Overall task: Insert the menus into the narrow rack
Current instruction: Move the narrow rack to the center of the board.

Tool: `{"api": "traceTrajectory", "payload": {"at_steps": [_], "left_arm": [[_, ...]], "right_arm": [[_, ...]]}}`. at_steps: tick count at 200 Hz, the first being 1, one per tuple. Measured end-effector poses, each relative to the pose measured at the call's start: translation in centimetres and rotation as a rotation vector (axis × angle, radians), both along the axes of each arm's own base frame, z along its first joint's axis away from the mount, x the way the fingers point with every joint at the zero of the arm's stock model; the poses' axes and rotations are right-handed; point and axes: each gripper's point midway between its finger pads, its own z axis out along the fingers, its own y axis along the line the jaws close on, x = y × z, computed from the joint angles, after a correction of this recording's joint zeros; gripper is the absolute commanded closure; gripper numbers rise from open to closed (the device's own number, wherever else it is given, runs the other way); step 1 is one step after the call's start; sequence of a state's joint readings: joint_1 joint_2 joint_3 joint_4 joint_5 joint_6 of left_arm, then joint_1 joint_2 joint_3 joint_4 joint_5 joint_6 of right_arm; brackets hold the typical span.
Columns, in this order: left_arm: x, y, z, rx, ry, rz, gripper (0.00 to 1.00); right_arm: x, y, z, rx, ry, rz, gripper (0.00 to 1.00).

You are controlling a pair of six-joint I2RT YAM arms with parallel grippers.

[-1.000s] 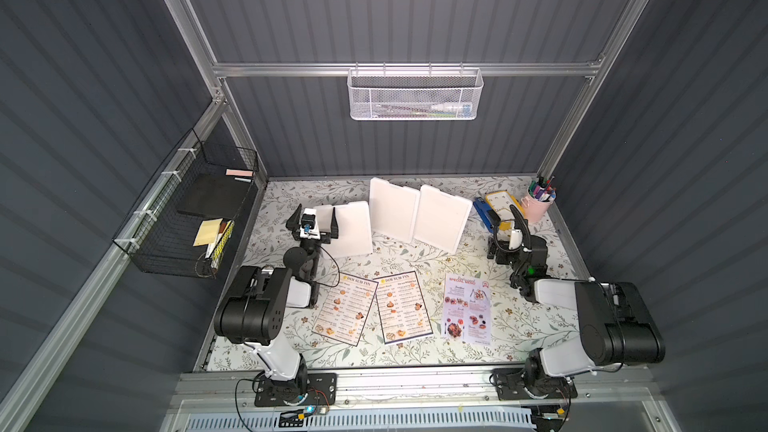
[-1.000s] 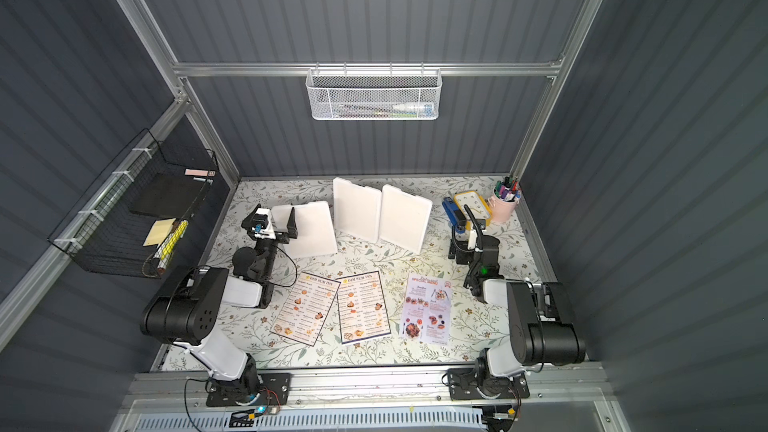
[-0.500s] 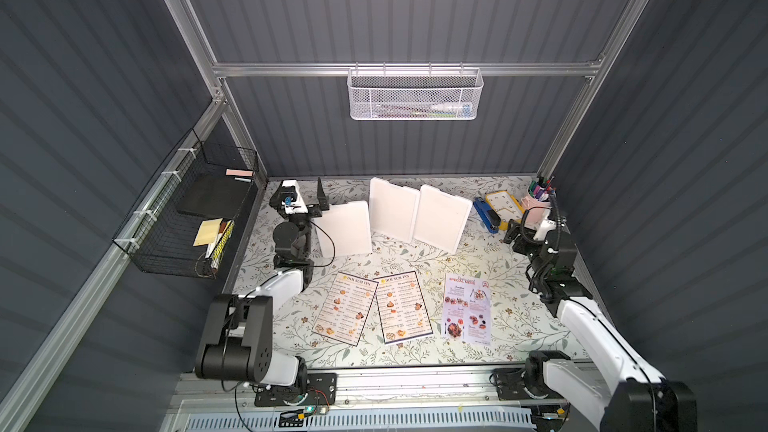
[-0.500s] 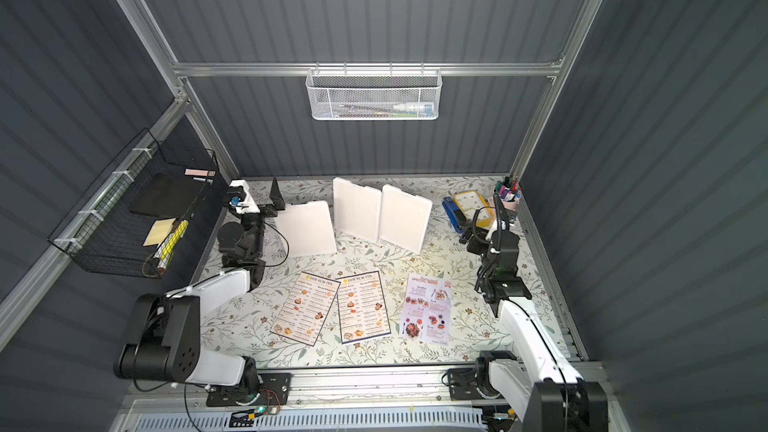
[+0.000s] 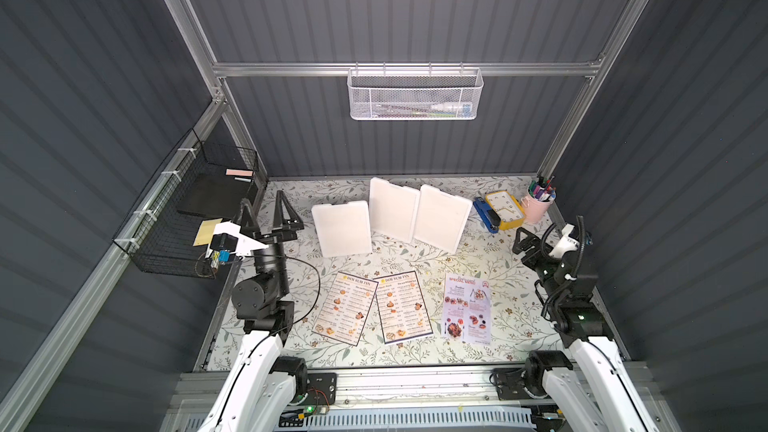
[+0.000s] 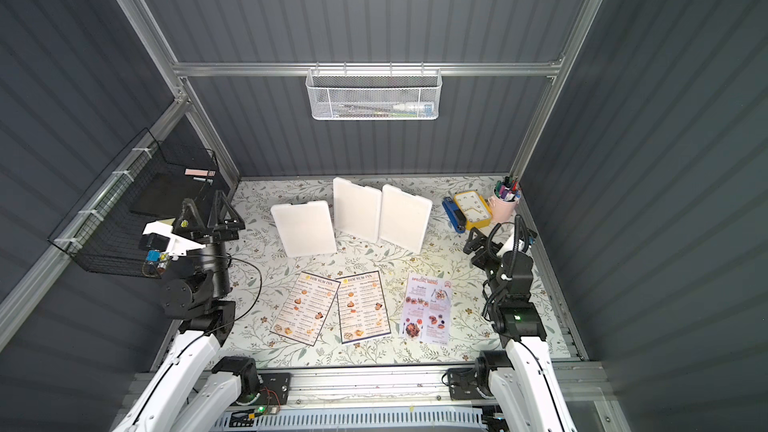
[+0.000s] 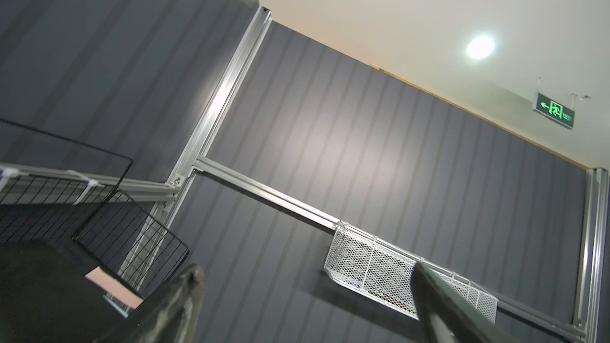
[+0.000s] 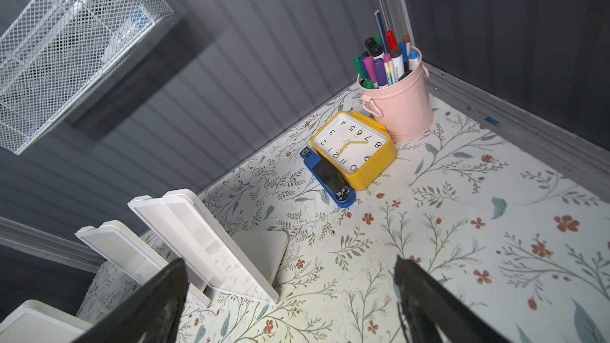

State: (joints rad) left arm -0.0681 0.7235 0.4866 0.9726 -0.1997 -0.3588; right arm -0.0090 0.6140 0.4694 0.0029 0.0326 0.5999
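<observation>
Table (image 5: 515, 272): floral top; all three menus lie flat on its near half, between the arms.
Storage basket (image 5: 415, 95): white mesh trough on the far rail, high above the table and, I judge, not the target. No menu is in it, only small items I cannot make out.
Narrow rack (image 5: 392, 209): the three blank white holders at far centre, I judge.
Dim Sum Inn sheets (image 5: 345, 309): two, left of centre, edges meeting.
Lavender sheet (image 5: 467, 309): just to their right, apart.
Progress: nothing inserted or lifted; all three are left.
Left gripper (image 5: 262, 198): jaws wide, empty, raised at far left.
Right gripper (image 8: 289, 260): jaws wide, empty, far right near the yellow clock (image 8: 355, 148).
</observation>
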Motion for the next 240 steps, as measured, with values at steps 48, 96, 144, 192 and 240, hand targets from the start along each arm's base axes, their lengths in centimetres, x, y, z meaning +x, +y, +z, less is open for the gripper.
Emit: {"api": "traceTrajectory", "payload": {"at_steps": [48, 96, 144, 192, 240], "left_arm": [[1.4, -2.9, -0.9, 0.124, 0.035, -0.114, 0.01], [0.5, -8.1, -2.5, 0.352, -0.038, -0.321, 0.01], [-3.3, -11.6, -1.7, 0.518, -0.169, -0.481, 0.01], [-5.1, -13.5, -2.7, 0.613, -0.208, -0.579, 0.01], [-4.9, -14.2, -4.3, 0.632, -0.186, -0.629, 0.01]], "right_arm": [[1.2, 1.7, -3.1, 0.033, 0.069, 0.095, 0.01], [2.9, 7.3, -2.8, 0.0, 0.075, 0.335, 0.01], [4.6, 13.6, -4.6, -0.094, 0.141, 0.523, 0.01], [5.9, 15.7, -9.1, -0.116, 0.243, 0.582, 0.01], [7.2, 15.5, -10.3, -0.152, 0.244, 0.554, 0.01]]}}
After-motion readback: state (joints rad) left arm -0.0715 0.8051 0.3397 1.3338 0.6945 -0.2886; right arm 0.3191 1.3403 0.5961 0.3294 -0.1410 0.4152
